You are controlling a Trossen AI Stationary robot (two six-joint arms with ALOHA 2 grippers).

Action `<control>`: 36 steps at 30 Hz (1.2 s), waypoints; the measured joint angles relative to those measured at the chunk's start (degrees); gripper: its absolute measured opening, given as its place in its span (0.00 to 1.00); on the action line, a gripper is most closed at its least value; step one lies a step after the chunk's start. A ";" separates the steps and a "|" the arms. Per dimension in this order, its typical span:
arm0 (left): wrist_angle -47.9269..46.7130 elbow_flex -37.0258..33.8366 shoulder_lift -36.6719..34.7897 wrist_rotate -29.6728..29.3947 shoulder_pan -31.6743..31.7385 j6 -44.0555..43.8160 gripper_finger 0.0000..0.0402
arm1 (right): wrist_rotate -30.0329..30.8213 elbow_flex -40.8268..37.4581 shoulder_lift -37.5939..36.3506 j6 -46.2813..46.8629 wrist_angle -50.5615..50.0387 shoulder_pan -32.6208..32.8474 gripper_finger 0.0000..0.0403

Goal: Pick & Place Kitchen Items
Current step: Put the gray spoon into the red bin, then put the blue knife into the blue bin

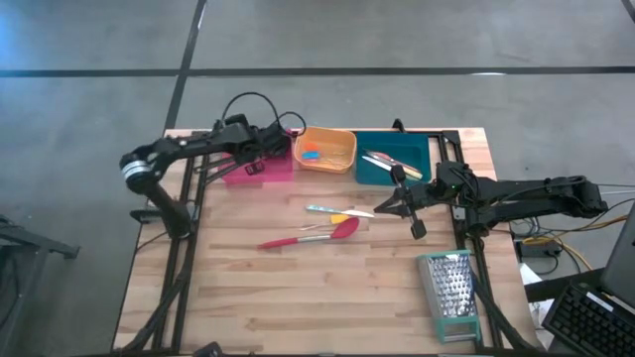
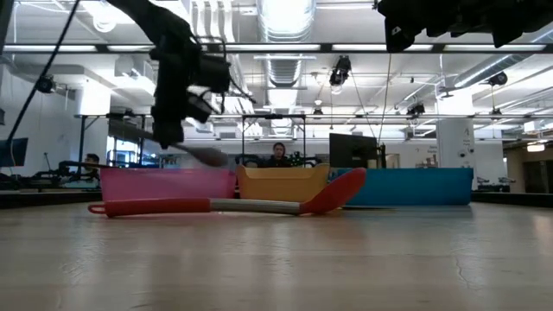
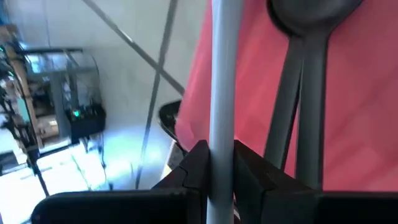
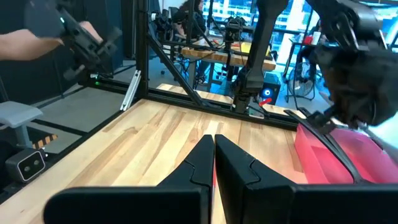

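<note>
My left gripper (image 1: 258, 149) hangs over the pink bin (image 1: 276, 169) at the table's far edge and is shut on a grey utensil handle (image 3: 222, 93). Black spoons (image 3: 305, 93) lie in the pink bin below it. My right gripper (image 1: 382, 208) is shut and empty, high above the table's right middle, near the teal bin (image 1: 392, 159). A red spatula (image 1: 308, 236), a teal-handled knife and a yellow utensil (image 1: 337, 211) lie flat on the table between the arms. The orange bin (image 1: 325, 151) holds small blue and orange pieces. My left gripper pinches the straight grey handle (image 3: 222, 134) between its two fingers, which lie across it. The handle runs on past the fingertips over the pink bin. In the low view its blurred grey end (image 2: 206, 155) hangs just above the bin's rim (image 2: 164, 171).
A metal grater with green trim (image 1: 451, 293) lies at the near right. The teal bin holds a few utensils. The three bins stand in a row along the far edge. People sit beyond the table (image 2: 278, 154), and a hand holding a controller shows in the right wrist view (image 4: 25, 43).
</note>
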 joint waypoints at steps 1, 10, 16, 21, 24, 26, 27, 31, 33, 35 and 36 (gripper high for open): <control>-0.02 0.00 1.16 0.24 0.65 -0.21 0.11 | 0.00 0.00 0.00 0.07 0.00 0.00 0.02; -0.02 0.00 9.40 3.14 3.64 0.27 0.11 | 0.00 0.00 0.00 -0.10 -0.01 0.00 0.02; -0.11 0.17 11.36 4.15 4.22 0.74 0.11 | 0.00 0.00 0.00 -0.10 -0.02 0.00 0.02; -0.03 -0.04 10.31 4.49 4.22 1.69 0.28 | 0.00 0.00 0.00 -0.09 -0.02 -0.04 0.02; -0.12 -0.07 8.83 4.40 4.21 1.69 0.38 | 0.00 0.00 0.00 -0.08 -0.02 -0.04 0.02; -0.23 -0.07 7.96 4.23 4.16 1.62 0.42 | 0.00 0.00 0.00 -0.02 -0.04 -0.03 0.02; -0.38 -0.07 7.63 4.30 4.04 1.44 0.44 | 0.00 0.00 0.00 0.01 -0.04 -0.04 0.02; -1.96 -0.04 5.20 7.50 3.22 1.28 0.46 | 0.00 0.00 0.00 -0.06 -0.04 -0.02 0.02; -2.70 -0.04 3.72 10.71 2.98 1.16 0.46 | 0.00 0.00 0.00 -0.08 -0.04 -0.02 0.02; -2.64 -0.04 1.76 15.15 2.76 0.81 0.46 | 0.00 0.00 0.00 0.07 -0.04 -0.02 0.02; -2.67 -0.02 0.62 17.79 2.66 0.54 0.46 | 0.00 0.00 0.00 0.10 -0.04 -0.02 0.02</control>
